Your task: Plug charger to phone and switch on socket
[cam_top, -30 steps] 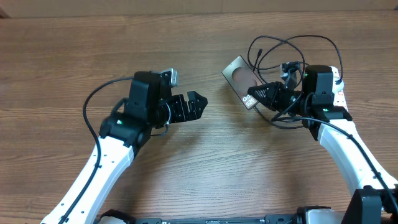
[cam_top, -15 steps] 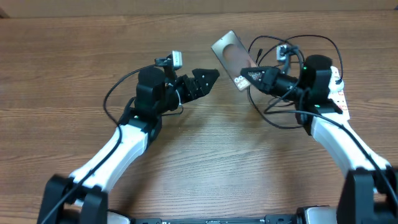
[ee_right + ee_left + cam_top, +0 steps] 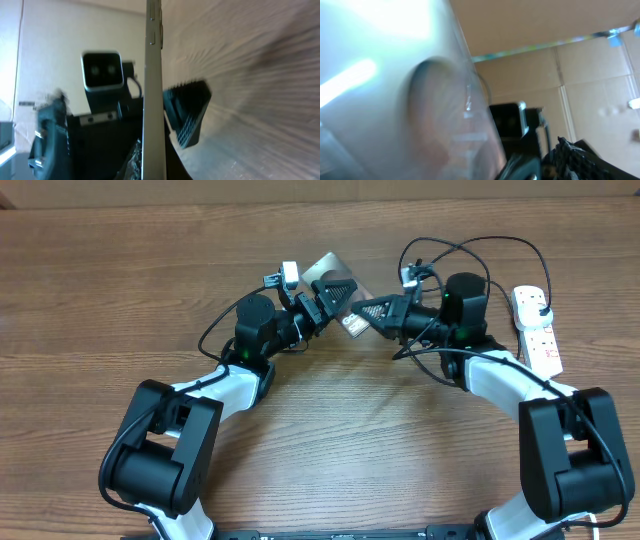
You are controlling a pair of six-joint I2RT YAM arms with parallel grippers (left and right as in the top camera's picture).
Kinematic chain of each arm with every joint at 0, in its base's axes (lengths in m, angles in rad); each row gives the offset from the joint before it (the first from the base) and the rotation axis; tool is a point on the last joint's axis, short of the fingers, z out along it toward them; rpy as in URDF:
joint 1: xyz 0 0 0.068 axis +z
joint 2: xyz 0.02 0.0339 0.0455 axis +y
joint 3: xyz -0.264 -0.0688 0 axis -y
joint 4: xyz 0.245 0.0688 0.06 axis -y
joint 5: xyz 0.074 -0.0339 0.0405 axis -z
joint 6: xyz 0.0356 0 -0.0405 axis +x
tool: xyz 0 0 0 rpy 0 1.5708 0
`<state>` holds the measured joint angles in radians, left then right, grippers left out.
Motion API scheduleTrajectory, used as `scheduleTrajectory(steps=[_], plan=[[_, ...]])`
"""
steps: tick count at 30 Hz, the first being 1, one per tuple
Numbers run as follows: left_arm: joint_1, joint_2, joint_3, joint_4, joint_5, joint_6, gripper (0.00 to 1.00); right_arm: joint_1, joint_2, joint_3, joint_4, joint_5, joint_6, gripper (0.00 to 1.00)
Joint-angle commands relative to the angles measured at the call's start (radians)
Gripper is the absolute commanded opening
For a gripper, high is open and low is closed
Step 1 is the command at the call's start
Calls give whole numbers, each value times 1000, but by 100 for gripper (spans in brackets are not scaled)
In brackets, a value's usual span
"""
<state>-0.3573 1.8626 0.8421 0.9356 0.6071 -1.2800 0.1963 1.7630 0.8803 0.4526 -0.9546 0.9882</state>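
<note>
The right hand (image 3: pixel 368 310) is pressed together on the lettered end of the phone (image 3: pixel 326 266) and pinches it. The phone is lifted clear of the tabletop (image 3: pixel 120 280) and juts out from the fingertips towards the other arm. In the right wrist view the phone (image 3: pixel 152 75) shows edge-on as a thin pale strip rising straight ahead of the hand. A ribbed black finger (image 3: pixel 189 117) of the left hand stands just to its right, and the left wrist's camera box (image 3: pixel 102 69) lies beyond it on the other side. The left hand (image 3: pixel 335 298) is spread wide, its two fingers standing on either side of the phone's free end. Whether either finger touches the phone cannot be told. From the left wrist the phone (image 3: pixel 395 100) fills most of the view just ahead of the hand. It is blurred and glaring, with its dark oval patch (image 3: pixel 440 115) in the middle and black parts of the right arm (image 3: pixel 570 160) past its edge. The charger cable (image 3: pixel 490 240) lies in loose loops behind the right hand, around and past its wrist; its connector cannot be made out. The power strip (image 3: pixel 533 330) lies flat on the tabletop further back behind the right hand, on the outer side of that arm, apart from both hands.
</note>
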Motion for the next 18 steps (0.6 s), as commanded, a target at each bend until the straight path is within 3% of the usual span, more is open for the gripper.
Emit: scheduleTrajectory(steps=[1, 6, 13, 18], plan=[[5, 12, 3, 63, -14, -53, 98, 43, -10, 23, 18, -16, 7, 4], [5, 12, 3, 142, -12, -104, 91, 50, -10, 23, 18, -4, 7, 4], [6, 12, 3, 158, -12, -142, 70, 48, -10, 23, 81, 27, 37, 4], [6, 12, 3, 173, -12, -142, 66, 29, -10, 23, 93, 72, 82, 4]])
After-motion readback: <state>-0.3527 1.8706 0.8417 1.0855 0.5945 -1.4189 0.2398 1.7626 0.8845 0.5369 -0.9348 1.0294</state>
